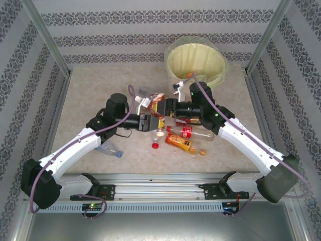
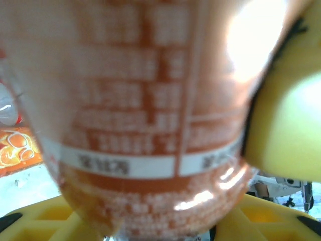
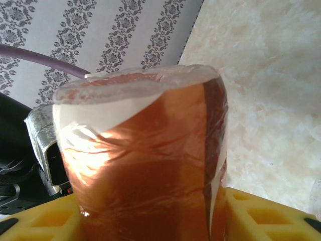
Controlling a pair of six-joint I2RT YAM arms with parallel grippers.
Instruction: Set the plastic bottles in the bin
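Meeting over the middle of the pale marbled surface (image 1: 85,100), the left end effector (image 1: 153,119) and right end effector (image 1: 168,107) are both at one orange-brown labelled clear plastic bottle (image 1: 159,106). Bare surface is stretching toward the left wall. Two red-and-orange labelled plastic bottles (image 1: 186,132) are lying just in front. The tall cream-white round bin (image 1: 196,63) with its yellow-green bag liner is standing at the back right edge.

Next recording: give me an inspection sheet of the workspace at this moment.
Surface: pale marbled tabletop, no spills seen.
Job's things: lined bin at back right; orange-brown bottle between the arms; loose bottles at centre; blue-capped bottle under the left arm.
Clutter: none seen.
Grippers: left gripper and right gripper both at the orange-brown bottle; grip cannot be told.
Cables: purple cables along both arms, untangled.
Surroundings: patterned walls, metal frame.
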